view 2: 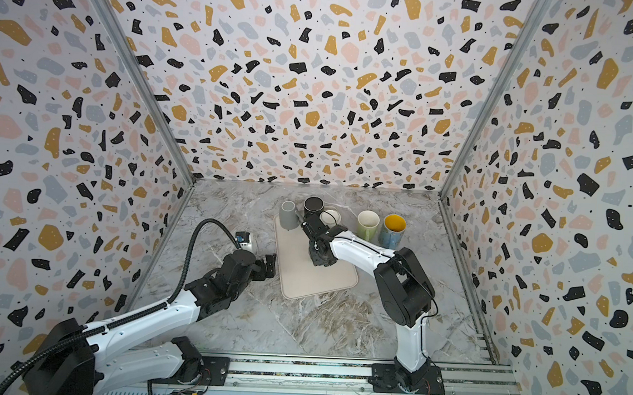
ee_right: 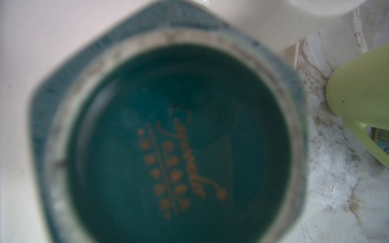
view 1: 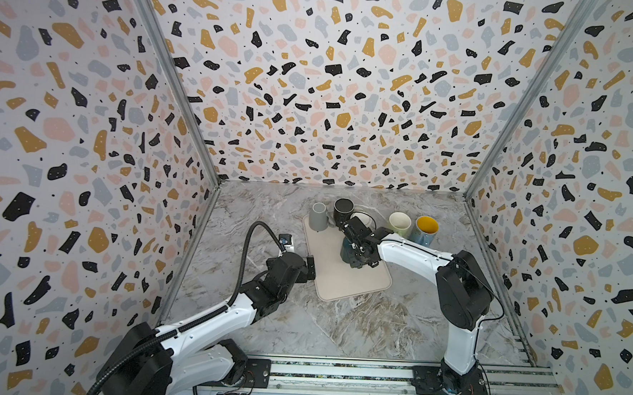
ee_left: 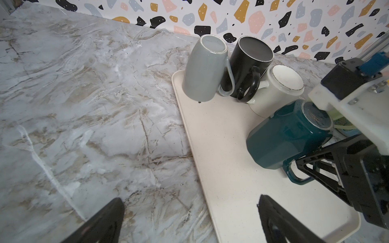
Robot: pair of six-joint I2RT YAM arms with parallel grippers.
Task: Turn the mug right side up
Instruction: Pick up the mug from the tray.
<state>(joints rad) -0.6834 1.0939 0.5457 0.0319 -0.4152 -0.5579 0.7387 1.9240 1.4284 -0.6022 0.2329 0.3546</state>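
Note:
A teal mug (ee_left: 284, 134) stands upside down on the cream mat (ee_left: 227, 178), base up and handle low on its near side. Its base with a gold mark fills the right wrist view (ee_right: 179, 147), where no jaws show. My right gripper (ee_left: 299, 166) reaches down beside the mug, fingers closing on the handle. In both top views this gripper (view 1: 358, 258) (view 2: 323, 258) covers most of the teal mug (view 1: 346, 252). My left gripper (ee_left: 190, 199) (view 1: 309, 268) hovers open at the mat's left edge, holding nothing.
At the mat's far end stand three upside-down mugs: grey (view 1: 318, 217), black (view 1: 343, 209) and white (view 1: 362, 219). Right of the mat, on the marble table (view 1: 269, 218), a pale green mug (view 1: 400, 223) and a blue mug with a yellow inside (view 1: 425, 230) stand upright. Walls enclose three sides.

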